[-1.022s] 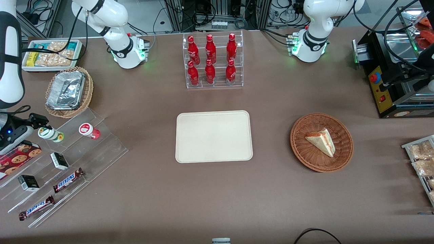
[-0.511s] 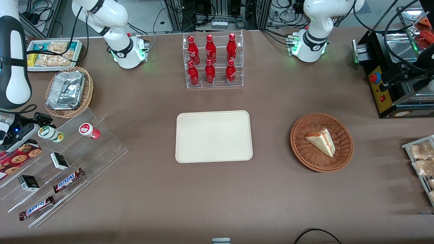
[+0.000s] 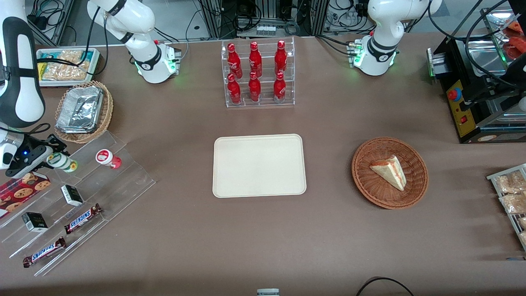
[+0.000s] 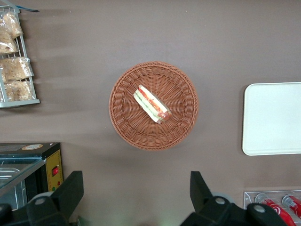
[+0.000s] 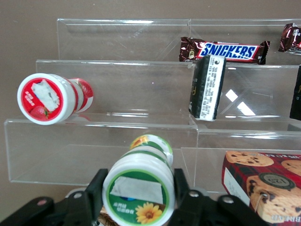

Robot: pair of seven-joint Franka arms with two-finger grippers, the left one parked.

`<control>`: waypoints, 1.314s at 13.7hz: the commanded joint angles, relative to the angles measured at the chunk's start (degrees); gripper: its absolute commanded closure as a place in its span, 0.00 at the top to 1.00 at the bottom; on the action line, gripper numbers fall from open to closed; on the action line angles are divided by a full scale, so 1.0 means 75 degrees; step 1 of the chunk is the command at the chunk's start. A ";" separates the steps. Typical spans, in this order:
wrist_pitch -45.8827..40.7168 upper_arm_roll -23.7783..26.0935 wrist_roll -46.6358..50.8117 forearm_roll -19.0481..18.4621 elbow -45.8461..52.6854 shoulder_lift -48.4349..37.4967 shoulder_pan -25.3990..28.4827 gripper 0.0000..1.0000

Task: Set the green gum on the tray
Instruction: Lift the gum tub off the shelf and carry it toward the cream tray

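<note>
The green gum (image 3: 62, 162) lies on its side on the top step of a clear acrylic stand (image 3: 127, 181), toward the working arm's end of the table. In the right wrist view its green-rimmed lid with a sunflower (image 5: 138, 192) faces the camera. My right gripper (image 3: 51, 158) is at that lid, with one finger touching each side of it, shut on the green gum (image 5: 139, 189). The gum rests on the step. The cream tray (image 3: 259, 142) lies flat at the table's middle, apart from the stand, and is bare. It also shows in the left wrist view (image 4: 273, 117).
A red-lidded gum bottle (image 3: 107, 158) lies one step below the green one. The lower steps also hold small black boxes (image 3: 72, 195) and Snickers bars (image 3: 82, 218). A cookie box (image 3: 22, 189) lies beside the gripper. A wicker basket with foil (image 3: 83, 110) sits nearby.
My gripper has slid along the stand's top step toward the green gum and its fingers now grip the lid. The gum has hardly moved.
</note>
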 commanded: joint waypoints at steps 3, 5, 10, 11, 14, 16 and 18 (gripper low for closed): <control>0.0020 0.0107 0.0227 -0.0081 0.0057 -0.0233 0.0024 0.00; -0.0459 0.0119 0.0565 -0.0081 0.0560 -0.0140 0.0268 0.00; -0.0847 0.0119 0.2322 -0.0174 0.0819 -0.0116 0.1194 0.00; -0.0964 0.0119 0.2743 -0.0174 0.0925 -0.0070 0.1428 0.00; -0.1386 0.0119 0.4253 -0.0174 0.1241 0.0141 0.2318 0.00; -0.1434 0.0119 0.5541 -0.0174 0.1277 0.0258 0.3043 0.00; -0.1434 0.0131 0.6609 -0.0163 0.1370 0.0387 0.3642 0.00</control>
